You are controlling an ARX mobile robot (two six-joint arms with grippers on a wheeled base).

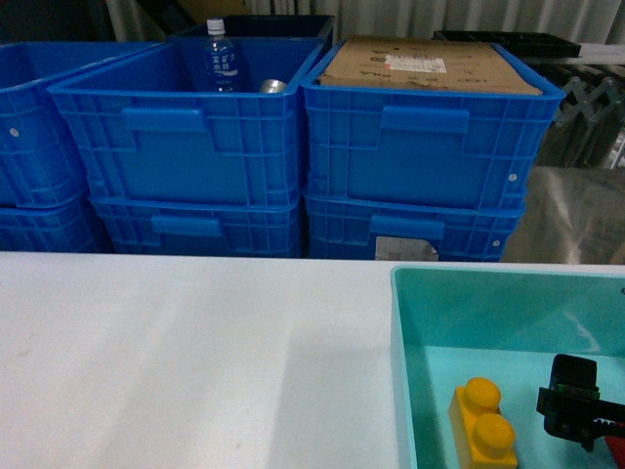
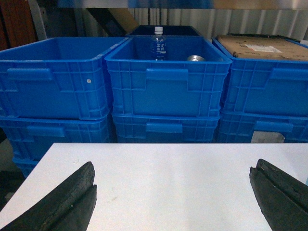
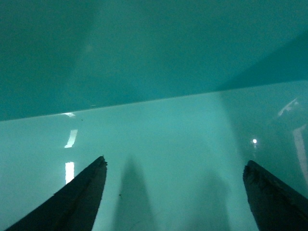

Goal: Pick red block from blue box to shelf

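Two dark fingers of the right gripper (image 3: pixel 174 197) are seen spread wide inside the blue box (image 1: pixel 402 337), just beside a yellow two-stud brick (image 1: pixel 482 426). A sliver of the red block (image 1: pixel 616 447) is glimpsed beneath that gripper. The left gripper (image 2: pixel 171 199) is likewise held wide over the white table (image 1: pixel 186 352). Beyond, dark blue crates (image 1: pixel 186 147) are stacked.

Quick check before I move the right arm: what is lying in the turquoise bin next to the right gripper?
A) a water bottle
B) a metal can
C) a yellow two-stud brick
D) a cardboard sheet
C: in the head view a yellow two-stud brick lies on the floor of the turquoise bin, just left of the right gripper.
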